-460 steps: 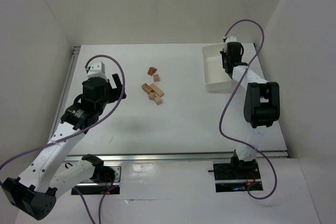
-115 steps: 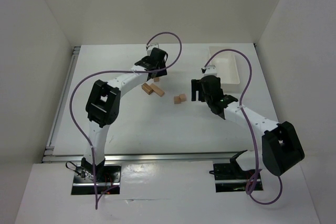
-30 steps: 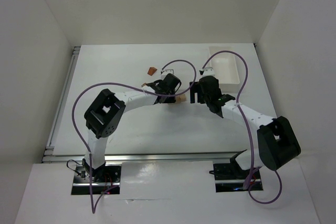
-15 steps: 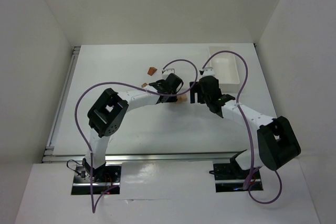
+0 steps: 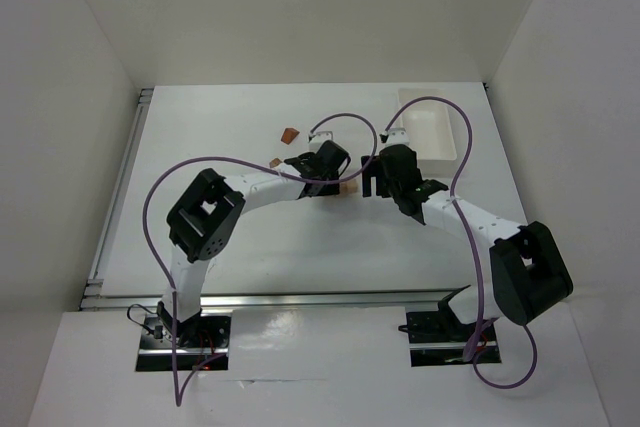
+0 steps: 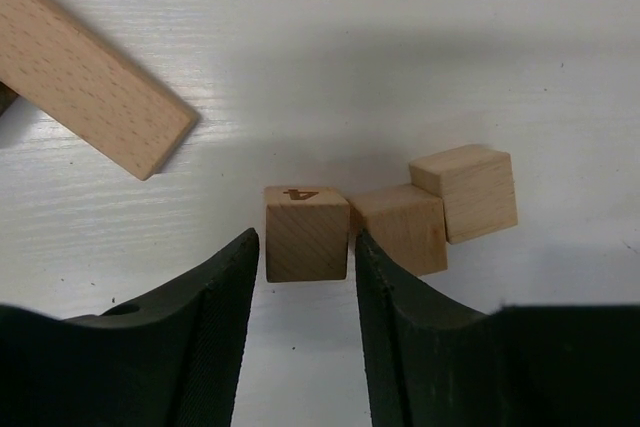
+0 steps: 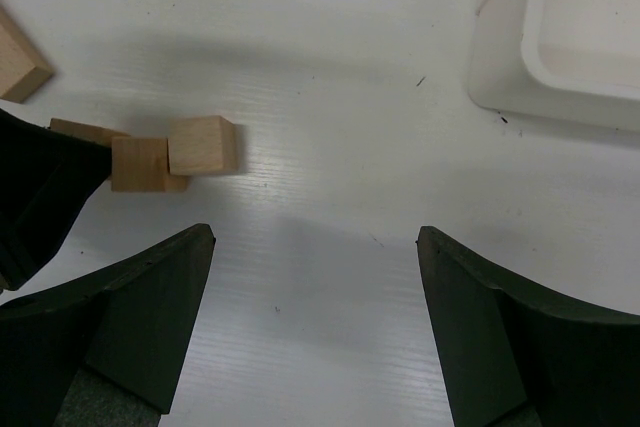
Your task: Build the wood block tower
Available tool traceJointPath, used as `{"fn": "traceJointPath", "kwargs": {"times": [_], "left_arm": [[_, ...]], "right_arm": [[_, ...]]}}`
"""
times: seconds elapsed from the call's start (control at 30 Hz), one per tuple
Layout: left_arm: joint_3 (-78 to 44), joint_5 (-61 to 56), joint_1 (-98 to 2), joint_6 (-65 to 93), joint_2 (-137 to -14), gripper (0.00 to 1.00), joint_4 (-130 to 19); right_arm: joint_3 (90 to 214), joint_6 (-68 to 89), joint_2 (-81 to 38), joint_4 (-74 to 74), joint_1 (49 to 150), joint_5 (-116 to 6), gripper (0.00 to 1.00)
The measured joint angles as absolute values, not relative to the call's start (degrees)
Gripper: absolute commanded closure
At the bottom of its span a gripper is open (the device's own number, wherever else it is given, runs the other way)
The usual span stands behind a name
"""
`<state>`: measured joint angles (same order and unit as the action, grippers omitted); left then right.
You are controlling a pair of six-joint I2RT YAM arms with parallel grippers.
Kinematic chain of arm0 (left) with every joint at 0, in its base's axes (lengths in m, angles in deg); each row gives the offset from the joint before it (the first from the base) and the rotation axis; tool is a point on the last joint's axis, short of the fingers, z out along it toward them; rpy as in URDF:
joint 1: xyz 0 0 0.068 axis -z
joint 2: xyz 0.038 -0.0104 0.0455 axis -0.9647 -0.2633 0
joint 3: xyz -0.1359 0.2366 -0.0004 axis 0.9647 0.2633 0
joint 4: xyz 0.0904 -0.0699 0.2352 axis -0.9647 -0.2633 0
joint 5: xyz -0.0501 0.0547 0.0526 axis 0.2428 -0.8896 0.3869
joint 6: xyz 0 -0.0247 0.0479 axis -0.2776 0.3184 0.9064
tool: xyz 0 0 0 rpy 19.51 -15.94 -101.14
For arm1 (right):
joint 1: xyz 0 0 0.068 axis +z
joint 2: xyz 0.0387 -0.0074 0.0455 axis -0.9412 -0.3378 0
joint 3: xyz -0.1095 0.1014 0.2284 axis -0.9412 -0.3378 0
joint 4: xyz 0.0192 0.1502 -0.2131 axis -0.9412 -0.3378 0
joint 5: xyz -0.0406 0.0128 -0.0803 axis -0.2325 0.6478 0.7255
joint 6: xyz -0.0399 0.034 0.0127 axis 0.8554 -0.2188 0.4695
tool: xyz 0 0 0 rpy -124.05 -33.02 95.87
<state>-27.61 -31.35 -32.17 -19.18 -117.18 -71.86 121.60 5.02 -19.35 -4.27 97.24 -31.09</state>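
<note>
Your left gripper [image 6: 306,240]: jaws narrow, flanking the numbered cube [image 6: 306,222], slim gaps either side. Your right gripper [image 7: 315,237]: wide, empty. Wood block tower [image 6: 402,229]: unstacked, three cubes touching in a row, mid-table.

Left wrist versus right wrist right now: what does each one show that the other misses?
Left wrist only: the stamp on the cube between the left tool fingers, with narrow gaps either side. Right wrist only: the white tray and the wide-open right tool. Both: the two plain cubes, touching, and the plank.
</note>
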Motion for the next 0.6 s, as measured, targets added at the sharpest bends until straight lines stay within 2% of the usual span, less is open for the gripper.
{"fn": "traceJointPath", "kwargs": {"times": [0.1,0.13,0.3,0.4,0.43,0.47,0.53,0.57,0.6], "left_arm": [[-27.6,-31.3,-32.1,-19.2,-116.9,0.44,-71.9],[-27.5,-31.3,-32.1,-19.2,-116.7,0.40,-71.9],[-27.1,-31.4,-32.1,-19.4,-115.0,0.40,-72.0],[-26.6,-31.3,-31.7,-19.5,-112.7,0.50,-72.0],[-26.2,-31.4,-31.6,-19.5,-112.0,0.56,-72.1],[-25.9,-31.5,-31.6,-19.5,-111.3,0.67,-72.2],[-24.6,-32.1,-31.6,-19.6,-109.5,0.77,-72.2],[-23.9,-32.5,-31.6,-19.5,-108.4,0.81,-72.4],[-23.4,-32.9,-31.5,-19.6,-107.5,0.91,-72.6]], "right_arm": [[121.6,5.0,-19.3,-4.3,97.2,-31.1,0.09],[121.6,5.0,-19.3,-4.3,97.2,-31.1,0.09],[121.6,5.0,-19.3,-4.3,97.2,-31.1,0.09],[121.6,5.0,-19.4,-4.3,97.2,-31.1,0.09],[121.6,5.0,-19.5,-4.2,97.2,-31.1,0.11],[121.6,5.0,-19.6,-4.2,97.2,-31.2,0.13],[121.6,5.3,-20.2,-4.0,97.2,-31.6,0.13],[121.6,5.9,-20.6,-3.8,97.2,-32.2,0.16],[121.6,6.6,-21.0,-3.6,97.2,-33.1,0.23]]}}
